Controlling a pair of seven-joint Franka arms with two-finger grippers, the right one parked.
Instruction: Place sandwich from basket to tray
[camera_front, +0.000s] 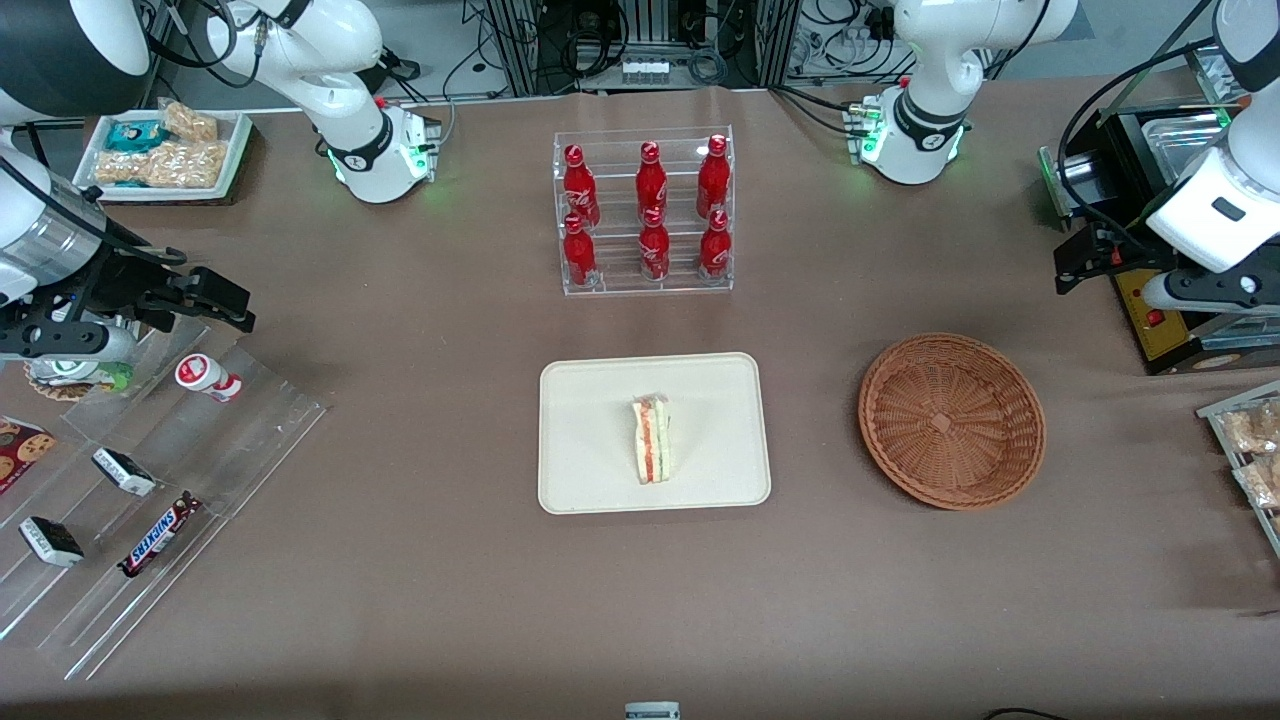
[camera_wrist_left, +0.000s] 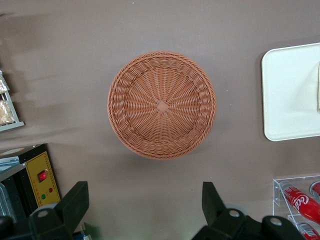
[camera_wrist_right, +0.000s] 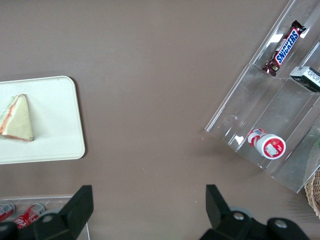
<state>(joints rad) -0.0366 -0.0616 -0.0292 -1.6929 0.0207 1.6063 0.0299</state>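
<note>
Resting on tray (camera_front: 590, 400): sandwich (camera_front: 652, 440); gripper (camera_wrist_left: 145, 200) seemingly open.

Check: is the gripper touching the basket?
Apart. The front view shows the gripper off toward the working arm's end, with bare table between it and the basket.

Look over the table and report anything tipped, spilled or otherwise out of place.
One small red-capped bottle stands upright on the clear stepped display, like the upright red bottles in their rack. The sandwich sits on the tray, the basket holds nothing, and the open gripper hangs above the table near the basket.
</note>
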